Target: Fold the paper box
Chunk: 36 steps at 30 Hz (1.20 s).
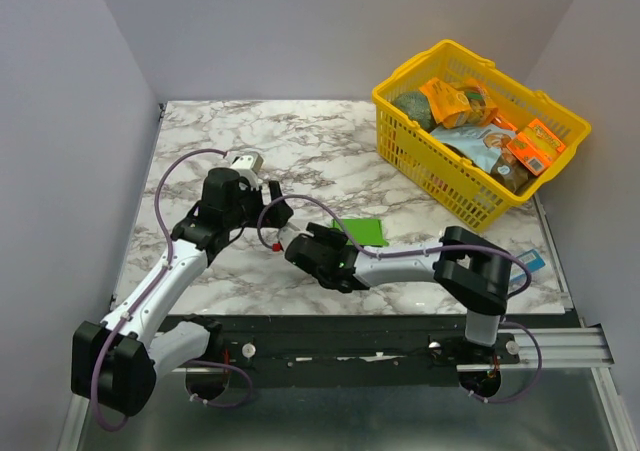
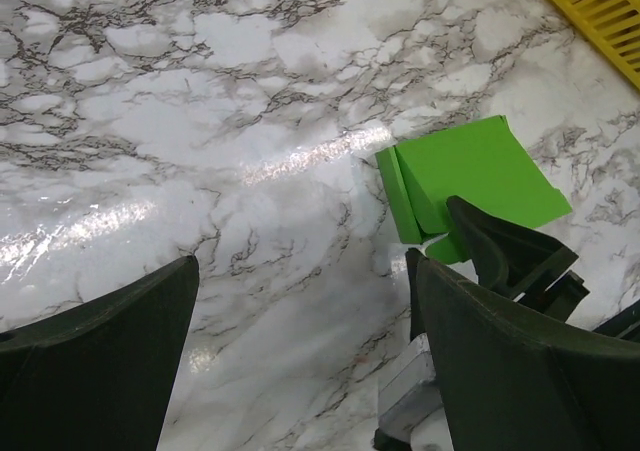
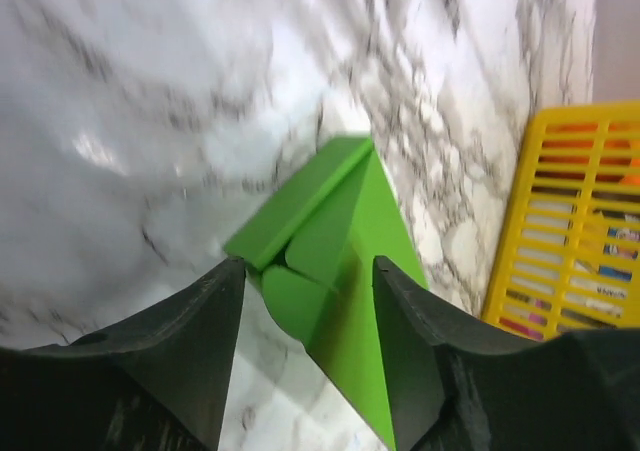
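The paper box (image 1: 364, 233) is bright green card, partly folded, lying flat on the marble table just right of centre. My right gripper (image 1: 343, 241) reaches in from the right. In the right wrist view its jaws (image 3: 309, 263) stand apart on either side of the paper box's (image 3: 340, 231) near end, where a narrow flap stands up. The left fingertip (image 3: 232, 271) is at the flap's corner. My left gripper (image 1: 272, 211) hovers wide open to the left of the box, with only bare marble between its jaws (image 2: 300, 261). The paper box (image 2: 480, 176) lies beyond its right finger.
A yellow plastic basket (image 1: 455, 196) full of food packs stands at the back right; it also shows as the basket wall (image 3: 560, 221) and the basket corner (image 2: 600, 11). A blue-and-white pack (image 1: 530, 263) lies by the table's right edge, behind the right arm.
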Tool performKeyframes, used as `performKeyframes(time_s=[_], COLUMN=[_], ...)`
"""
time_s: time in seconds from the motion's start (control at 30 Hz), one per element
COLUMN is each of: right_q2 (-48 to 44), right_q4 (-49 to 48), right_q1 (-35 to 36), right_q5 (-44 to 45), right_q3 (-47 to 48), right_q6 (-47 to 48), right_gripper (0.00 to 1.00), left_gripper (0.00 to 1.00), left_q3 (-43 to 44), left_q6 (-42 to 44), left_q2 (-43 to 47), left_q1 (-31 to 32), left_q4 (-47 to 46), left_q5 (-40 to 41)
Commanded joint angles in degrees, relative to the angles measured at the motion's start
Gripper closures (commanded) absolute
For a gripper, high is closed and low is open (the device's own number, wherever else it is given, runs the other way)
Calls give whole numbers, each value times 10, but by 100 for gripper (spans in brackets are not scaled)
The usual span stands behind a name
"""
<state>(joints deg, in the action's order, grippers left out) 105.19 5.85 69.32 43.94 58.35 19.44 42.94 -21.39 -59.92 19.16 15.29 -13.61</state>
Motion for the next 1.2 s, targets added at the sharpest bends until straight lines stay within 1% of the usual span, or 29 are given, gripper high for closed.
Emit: performKeyframes(time_s=[0.0, 0.07, 0.17, 0.27, 0.37, 0.47, 0.57, 0.8, 0.93, 1.03, 1.07, 1.13, 1.17], right_q2=[7, -5, -42, -85, -120, -135, -125, -86, -70, -56, -46, -34, -29], right_q4=[7, 28, 50, 78, 89, 97, 94, 51, 37, 22, 21, 13, 10], right_q1=[1, -4, -4, -5, -12, -20, -32, -41, -55, -61, -63, -63, -63], right_q5=[-30, -55, -80, -90, -81, -70, -69, -86, -88, -84, -84, -84, -85], right_q3=[88, 99, 81, 42, -4, -37, -44, -56, -65, -70, -72, -72, -71], right_q6=[-28, -39, -45, -60, -68, -68, -60, -2, 11, 29, 34, 44, 46], right_gripper=[31, 19, 14, 14, 13, 13, 13, 14, 19, 26, 33, 41, 48], left_gripper=[1, 1, 1, 1, 1, 1, 1, 1, 1, 1, 1, 1, 1], left_q3=[-8, -8, -8, -8, -8, -11, -12, -13, -13, -13, -13, -12, -12], left_q6=[13, 14, 14, 15, 13, 12, 10, 12, 12, 12, 12, 11, 11], left_q2=[13, 15, 16, 17, 20, 18, 17, 17, 15, 13, 12, 10, 9], left_q1=[-5, -5, -6, -7, -8, -8, -8, -8, -9, -9, -9, -9, -10], left_q4=[-6, -4, -4, -4, -6, -10, -10, -10, -9, -10, -10, -10, -8], left_q5=[-11, -9, -9, -11, -14, -21, -28, -27, -27, -27, -27, -29, -30])
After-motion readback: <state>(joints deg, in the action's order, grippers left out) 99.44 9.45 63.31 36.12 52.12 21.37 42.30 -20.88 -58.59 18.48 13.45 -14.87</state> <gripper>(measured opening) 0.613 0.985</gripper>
